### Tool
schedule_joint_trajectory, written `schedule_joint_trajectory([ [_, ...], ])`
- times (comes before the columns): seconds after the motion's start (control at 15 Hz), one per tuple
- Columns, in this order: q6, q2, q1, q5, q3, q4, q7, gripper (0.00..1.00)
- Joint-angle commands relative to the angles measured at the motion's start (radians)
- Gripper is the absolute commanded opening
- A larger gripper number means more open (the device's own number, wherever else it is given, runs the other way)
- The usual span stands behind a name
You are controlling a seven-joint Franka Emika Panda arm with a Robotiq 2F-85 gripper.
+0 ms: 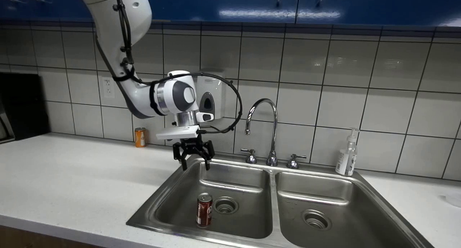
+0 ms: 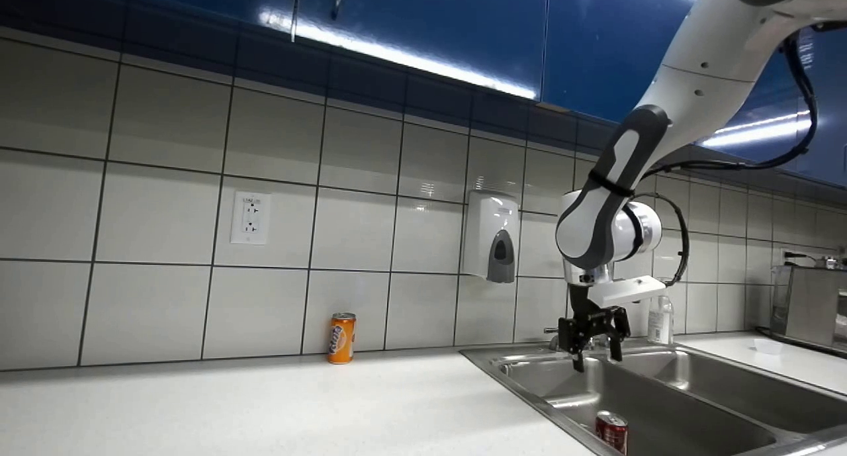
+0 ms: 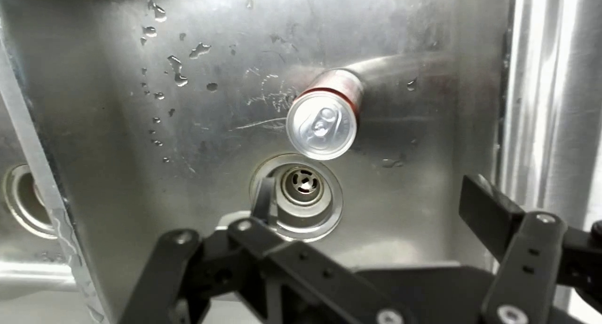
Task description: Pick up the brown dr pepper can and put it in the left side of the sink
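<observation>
Standing upright in the left basin (image 1: 248,219), 1 o'clock from the drain (image 3: 304,185) in wrist view, can (image 1: 204,210) looks delivered. Fingers (image 3: 488,213) apart, empty, presumably kept high to clear it.

In an exterior view, the camera faces the wall (image 1: 390,113) from the sink's (image 1: 273,197) front, looking down. In an exterior view, the camera stands off the sink's end, angled obliquely across the worktop (image 2: 231,410). Both exterior views share sink and wall. The wrist view points steeply down, close above the sink.
</observation>
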Motion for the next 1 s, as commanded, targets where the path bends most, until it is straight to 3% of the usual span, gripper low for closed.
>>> schedule_joint_trajectory([
  [0.0,-0.014,-0.104,0.020,-0.002,0.046,-0.104,-0.029,1.00],
  [0.6,-0.053,-0.211,0.118,0.002,0.162,-0.197,0.005,1.00],
  [0.93,-0.101,-0.284,0.145,-0.016,0.194,-0.238,0.083,1.00],
])
